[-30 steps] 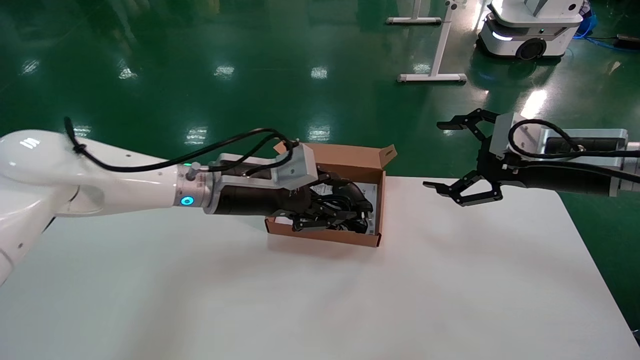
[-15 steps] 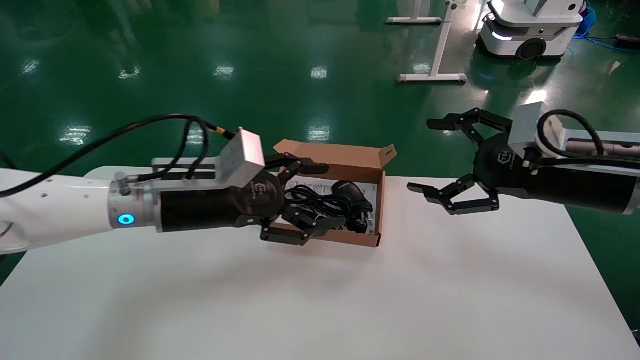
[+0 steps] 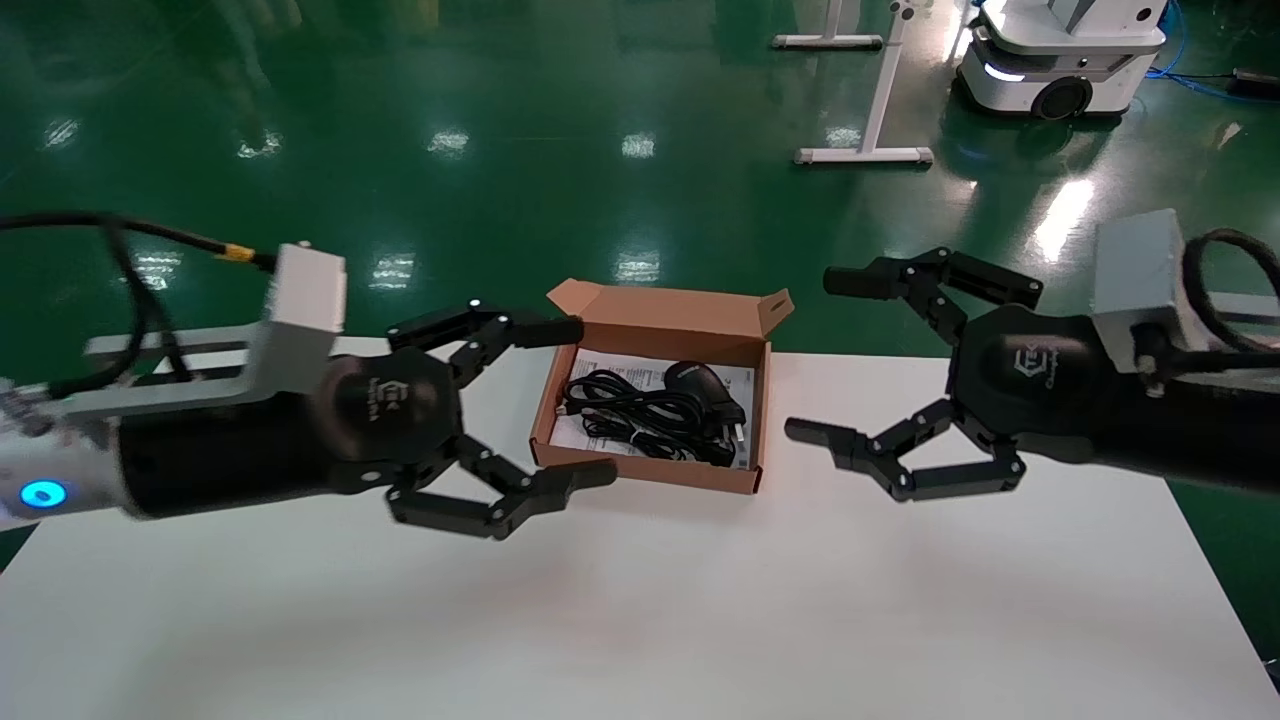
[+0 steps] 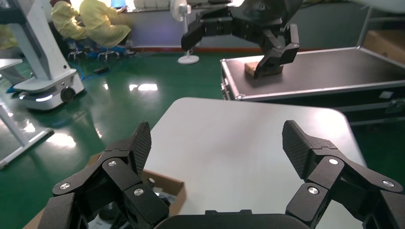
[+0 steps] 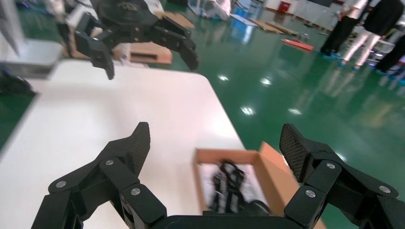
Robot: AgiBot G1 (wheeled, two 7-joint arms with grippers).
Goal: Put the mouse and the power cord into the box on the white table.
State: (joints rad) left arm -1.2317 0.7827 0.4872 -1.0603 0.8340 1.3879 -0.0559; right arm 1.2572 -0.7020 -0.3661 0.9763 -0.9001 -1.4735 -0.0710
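The white table (image 3: 640, 600) fills the near part of the scene. Above it, on the left, the left gripper (image 3: 585, 400) hangs in the air with its two black fingers spread wide and nothing between them. Its near fingertip is high above the table. On the right, the right gripper (image 3: 825, 357) also hangs above the table, spread wide and holding nothing, with its fingertips pointing left toward the box. The two grippers face each other with the box between them.

The box sits on the table toward the far edge, in the middle. Its flap lid stands open at the far side. Inside, the power cord (image 3: 625, 410) lies coiled on the left part, on a white printed sheet (image 3: 570, 435). The mouse (image 3: 695, 378) lies in the far right part of the box, touching the cord.

Beyond the table is a shiny green floor (image 3: 400, 120). Far off on the right stands a white wheeled robot (image 3: 1060, 60), and near it a white stand (image 3: 870, 150).
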